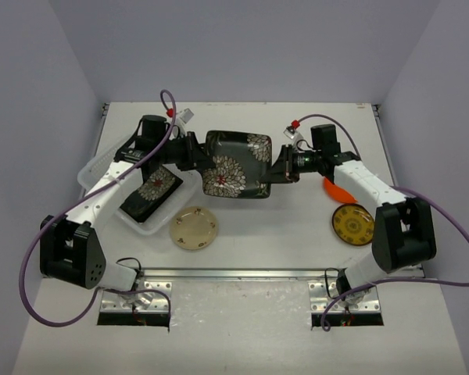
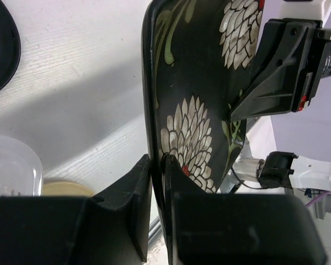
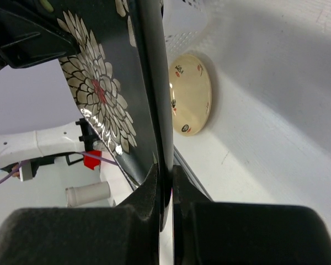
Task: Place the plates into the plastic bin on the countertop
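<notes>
Plain lavender-grey panels, a far wall (image 1: 242,47), a left wall (image 1: 23,156) and a right wall (image 1: 445,101), box in a white matte countertop (image 1: 266,226) under soft, even light. A metal rail (image 1: 242,273) lines its near edge, ahead of a white ledge (image 1: 242,332).

Soft, even light, sharp from above. Beyond the left gripper (image 2: 157,165), the glossy black flowered square plate (image 2: 198,99) shadows the white matte countertop (image 2: 71,72); the gripper's fingers (image 2: 127,193) blur.

The flowered plate (image 1: 236,162) looked glossy and smooth, the tabletop (image 1: 273,226) was matt white, and the bin (image 1: 141,225) was translucent plastic.
</notes>
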